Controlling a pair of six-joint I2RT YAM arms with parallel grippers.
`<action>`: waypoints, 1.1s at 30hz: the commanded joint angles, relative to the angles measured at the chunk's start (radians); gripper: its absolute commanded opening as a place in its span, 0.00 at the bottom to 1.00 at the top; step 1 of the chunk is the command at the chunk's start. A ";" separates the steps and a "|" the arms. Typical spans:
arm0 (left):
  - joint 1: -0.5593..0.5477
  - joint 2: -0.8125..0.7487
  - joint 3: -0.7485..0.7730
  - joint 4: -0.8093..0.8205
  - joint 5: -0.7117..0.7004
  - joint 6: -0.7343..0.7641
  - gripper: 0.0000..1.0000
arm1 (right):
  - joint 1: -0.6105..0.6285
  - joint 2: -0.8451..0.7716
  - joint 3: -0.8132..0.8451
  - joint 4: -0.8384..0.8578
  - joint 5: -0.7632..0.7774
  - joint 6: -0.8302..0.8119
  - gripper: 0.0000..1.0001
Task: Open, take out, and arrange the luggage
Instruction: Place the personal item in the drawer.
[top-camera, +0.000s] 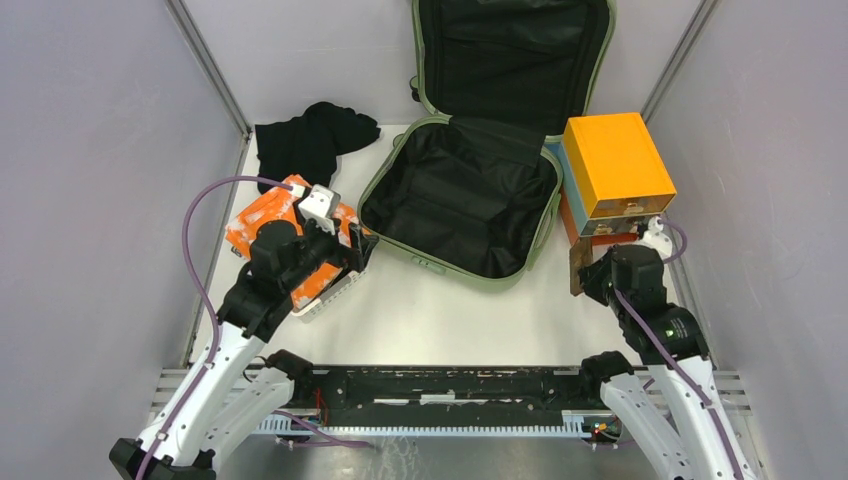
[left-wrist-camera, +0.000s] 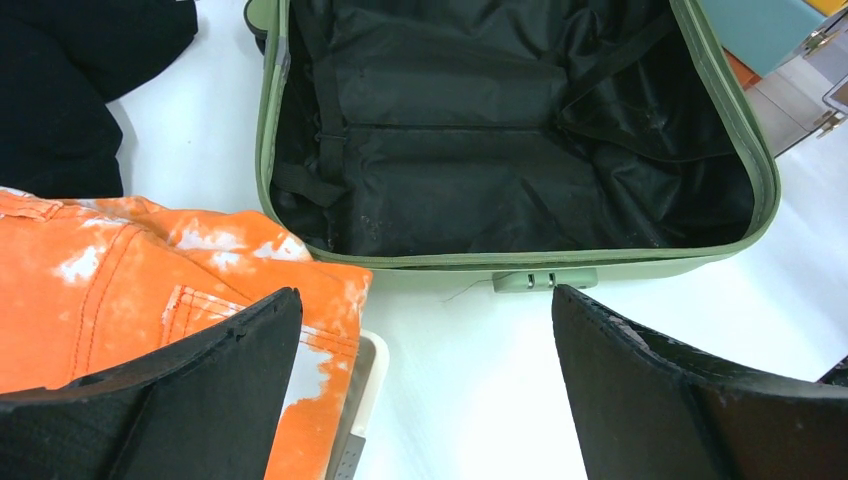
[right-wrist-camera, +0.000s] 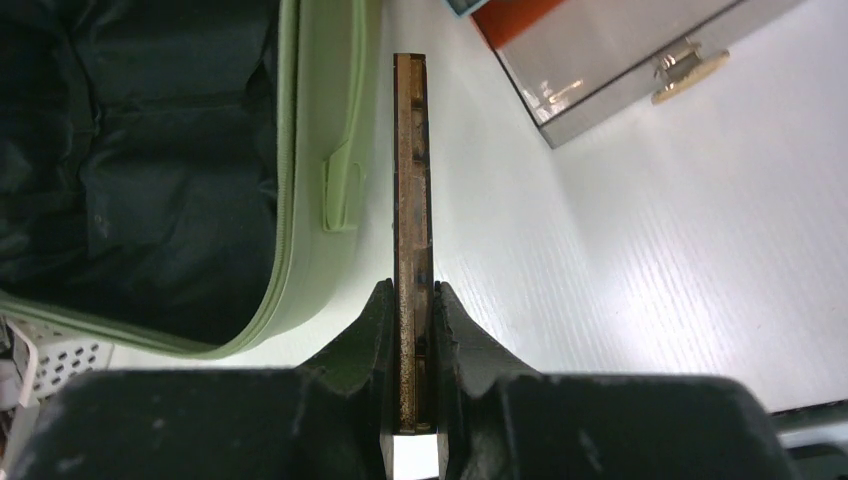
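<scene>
While luggage (top-camera: 460, 200) lies open, left gripper (left-wrist-camera: 425, 295) wide (over orange cloth (left-wrist-camera: 120, 260)), right gripper (right-wrist-camera: 412, 290) pinching thin board (right-wrist-camera: 412, 150) beside luggage rim.

Sage-green hard-shell luggage (top-camera: 460, 200), unzipped and wide open. Base shell flat on the counter (top-camera: 450, 320) near the far edge, set slightly askew, lid raised behind it. Black fabric lining and straps showing inside; small lock on the near rim.

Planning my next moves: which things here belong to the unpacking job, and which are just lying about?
Job: open sage-green hard-shell suitcase; thin brown flat board in the right gripper; orange bleach-splashed denim garment; crumpled black cloth.
Also part of the job, probably: orange and light-blue box; white perforated plastic basket.
</scene>
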 joint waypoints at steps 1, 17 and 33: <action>-0.004 -0.018 0.003 0.029 -0.022 0.049 1.00 | -0.002 -0.022 -0.048 0.007 0.103 0.227 0.00; -0.019 -0.010 0.003 0.024 -0.036 0.052 0.99 | -0.001 -0.030 -0.115 0.189 0.334 0.497 0.00; -0.037 -0.005 0.003 0.021 -0.050 0.057 0.99 | -0.172 0.004 -0.279 0.362 0.227 0.561 0.04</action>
